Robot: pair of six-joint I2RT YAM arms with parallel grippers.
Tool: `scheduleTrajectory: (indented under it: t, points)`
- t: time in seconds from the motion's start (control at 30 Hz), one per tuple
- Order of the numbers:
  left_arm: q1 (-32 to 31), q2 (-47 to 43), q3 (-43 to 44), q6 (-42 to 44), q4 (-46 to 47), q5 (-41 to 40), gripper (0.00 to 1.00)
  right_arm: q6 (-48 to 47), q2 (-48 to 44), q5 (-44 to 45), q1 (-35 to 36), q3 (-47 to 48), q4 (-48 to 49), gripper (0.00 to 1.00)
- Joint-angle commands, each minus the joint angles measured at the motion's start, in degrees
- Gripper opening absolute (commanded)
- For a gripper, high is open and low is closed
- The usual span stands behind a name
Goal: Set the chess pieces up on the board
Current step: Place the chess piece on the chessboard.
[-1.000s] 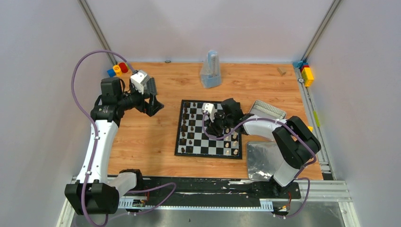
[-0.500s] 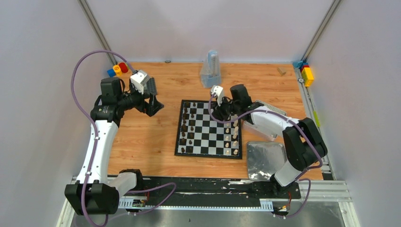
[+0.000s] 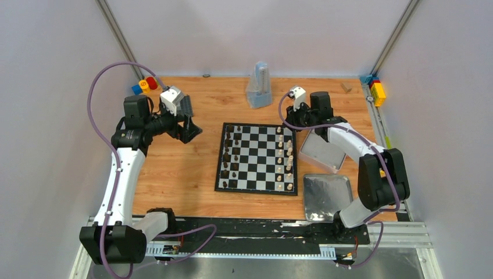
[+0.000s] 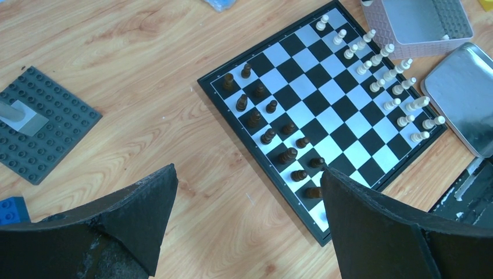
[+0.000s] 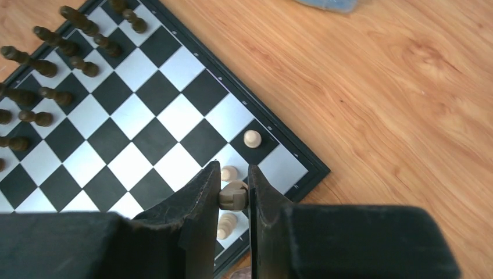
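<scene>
Pale piece (image 5: 234,196) pinched in right gripper (image 5: 232,179), above the board (image 3: 257,158) at its far right corner. Dark pieces (image 3: 231,154) line the left edge, pale pieces (image 3: 285,157) the right edge, with open squares between. Left gripper (image 4: 249,172) is spread wide over the table (image 3: 186,168), off the board's left edge. Tray (image 3: 325,195) sits just beside the right edge.

I see the wooden table (image 3: 186,174) carrying the chessboard (image 3: 256,158) at centre. A shiny metal tray (image 3: 325,195) and a pale bin (image 3: 322,152) lie just right of it. A grey studded baseplate (image 4: 43,125) lies off its left side.
</scene>
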Motion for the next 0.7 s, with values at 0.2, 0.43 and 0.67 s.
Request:
scheduleTrajectory:
  t: [0.2, 0.43, 0.67]
  points:
    - [0.30, -1.31, 2.03, -1.46, 0.33, 2.68, 1.00, 2.43, 3.85, 2.11, -2.50, 1.85, -0.94, 0.00]
    - [0.30, -1.60, 1.82, -1.61, 0.46, 2.84, 1.00, 3.27, 6.30, 1.20, -2.96, 0.96, -0.47, 0.02]
    - [0.35, -1.89, 1.42, -1.76, 0.61, 3.09, 1.00, 3.53, 7.16, 0.98, -2.94, -0.79, 0.15, 0.03]
